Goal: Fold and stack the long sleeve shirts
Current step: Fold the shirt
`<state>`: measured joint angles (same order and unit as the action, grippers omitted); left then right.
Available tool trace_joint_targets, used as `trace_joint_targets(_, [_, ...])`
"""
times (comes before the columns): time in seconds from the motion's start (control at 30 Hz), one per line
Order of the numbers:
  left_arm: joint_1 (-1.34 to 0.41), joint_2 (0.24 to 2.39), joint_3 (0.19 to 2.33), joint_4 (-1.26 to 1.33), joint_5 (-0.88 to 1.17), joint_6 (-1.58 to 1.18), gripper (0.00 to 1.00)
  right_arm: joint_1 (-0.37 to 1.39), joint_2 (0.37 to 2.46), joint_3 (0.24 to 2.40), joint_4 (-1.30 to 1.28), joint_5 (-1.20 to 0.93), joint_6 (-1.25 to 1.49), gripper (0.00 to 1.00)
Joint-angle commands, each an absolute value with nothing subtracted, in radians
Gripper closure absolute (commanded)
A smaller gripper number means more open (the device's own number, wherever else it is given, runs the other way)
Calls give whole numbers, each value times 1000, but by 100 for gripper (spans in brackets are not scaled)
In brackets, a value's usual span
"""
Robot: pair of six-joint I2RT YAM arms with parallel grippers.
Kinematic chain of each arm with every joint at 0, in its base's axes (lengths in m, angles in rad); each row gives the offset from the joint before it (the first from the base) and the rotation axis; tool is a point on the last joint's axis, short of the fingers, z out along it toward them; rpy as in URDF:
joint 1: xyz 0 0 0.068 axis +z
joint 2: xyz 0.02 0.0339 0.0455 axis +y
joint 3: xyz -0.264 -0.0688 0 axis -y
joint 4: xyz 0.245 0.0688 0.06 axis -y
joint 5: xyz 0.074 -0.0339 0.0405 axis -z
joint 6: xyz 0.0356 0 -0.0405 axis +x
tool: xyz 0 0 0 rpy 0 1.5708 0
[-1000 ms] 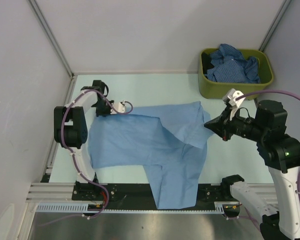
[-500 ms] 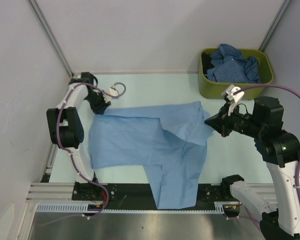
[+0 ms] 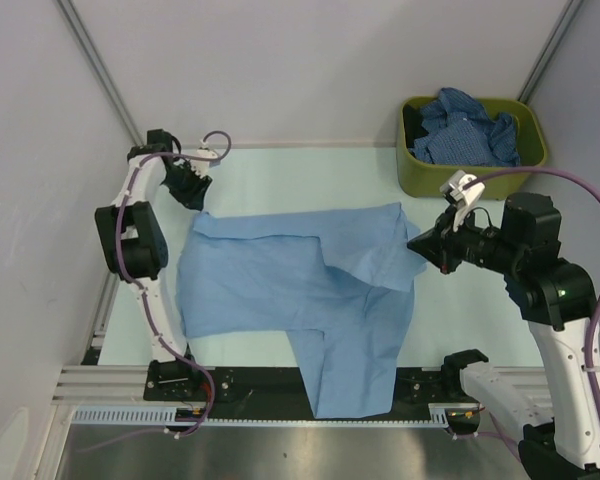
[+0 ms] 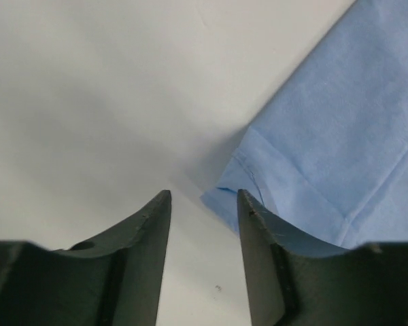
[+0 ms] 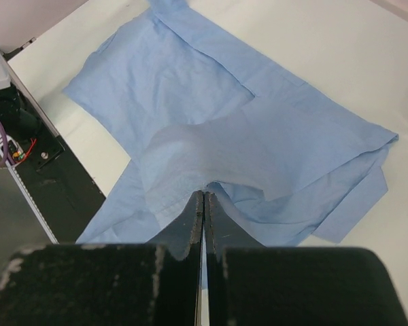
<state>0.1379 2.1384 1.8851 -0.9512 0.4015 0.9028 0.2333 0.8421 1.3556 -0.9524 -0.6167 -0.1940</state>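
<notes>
A plain light blue long sleeve shirt (image 3: 280, 280) lies spread on the pale table, one part hanging over the near edge. My right gripper (image 3: 417, 245) is shut on a raised fold at the shirt's right side; in the right wrist view the cloth (image 5: 224, 136) tents up into the closed gripper (image 5: 204, 193). My left gripper (image 3: 190, 185) stands open at the back left, off the cloth. In the left wrist view the shirt's corner (image 4: 258, 170) lies flat just beyond the left gripper (image 4: 204, 195), with bare table between the fingers. Darker blue patterned shirts (image 3: 470, 130) are piled in the bin.
An olive-green plastic bin (image 3: 412, 178) stands at the back right corner. Grey walls close in the table on the left, back and right. A black rail (image 3: 250, 385) runs along the near edge between the arm bases.
The left gripper opened, let go of the shirt's back-left corner and drew away toward the back left; the corner now lies flat. The right gripper kept its grip, barely moving.
</notes>
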Motion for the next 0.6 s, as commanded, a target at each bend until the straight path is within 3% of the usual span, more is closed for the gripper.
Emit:
trace_joint_targets(0.0, [94, 2134, 1895, -902, 356, 799, 47, 230, 825, 1333, -943, -638, -195, 100])
trace_joint_targets(0.17, [9, 2131, 1841, -827, 198, 804, 47, 229, 828, 1312, -924, -629, -190, 100])
trace_joint_targets(0.57, [-69, 2177, 1867, -867, 103, 870, 49, 222, 845, 1220, -787, -607, -156, 100])
